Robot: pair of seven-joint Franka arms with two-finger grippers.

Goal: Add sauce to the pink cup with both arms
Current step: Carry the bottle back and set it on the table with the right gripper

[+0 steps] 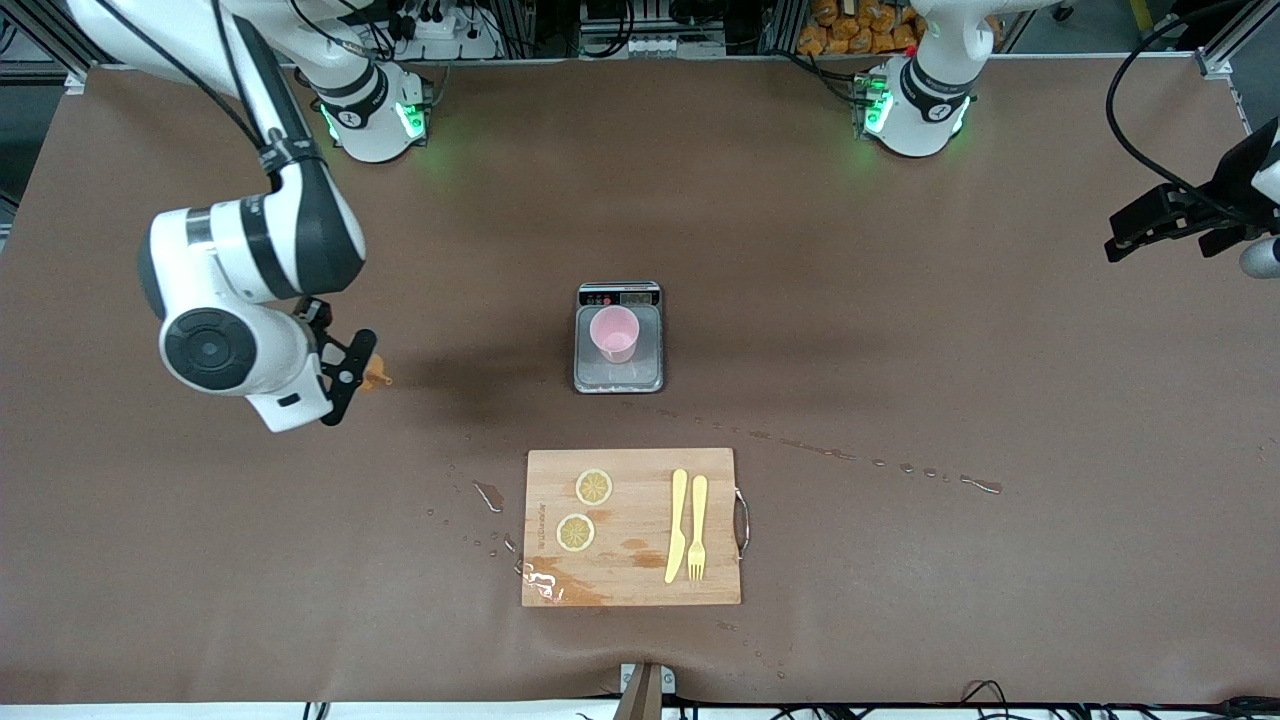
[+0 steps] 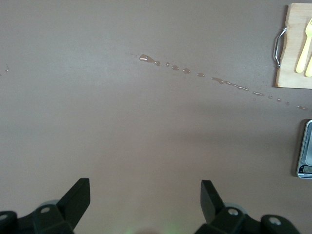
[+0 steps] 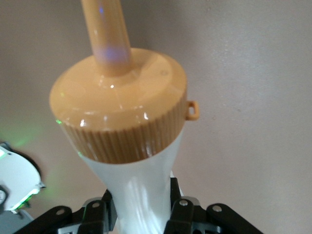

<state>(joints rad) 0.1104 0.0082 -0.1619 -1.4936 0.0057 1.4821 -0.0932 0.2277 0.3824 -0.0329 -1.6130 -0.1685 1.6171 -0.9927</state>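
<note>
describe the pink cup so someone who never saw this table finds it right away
Start at the wooden cutting board at the table's middle, then look just farther from the front camera to the small grey scale. On it stands the light-pink tapered plastic cup, handleless, the only pink thing and the only container there.

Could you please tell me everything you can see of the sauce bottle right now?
The sauce bottle is a small squeeze bottle with a translucent whitish soft-looking body, pinched in where the right gripper is shut on it. Its ribbed orange cap carries a long orange nozzle and a small loop at the rim. It is held up over bare table toward the right arm's end, away from the pink cup. Only the gripper touches it.
</note>
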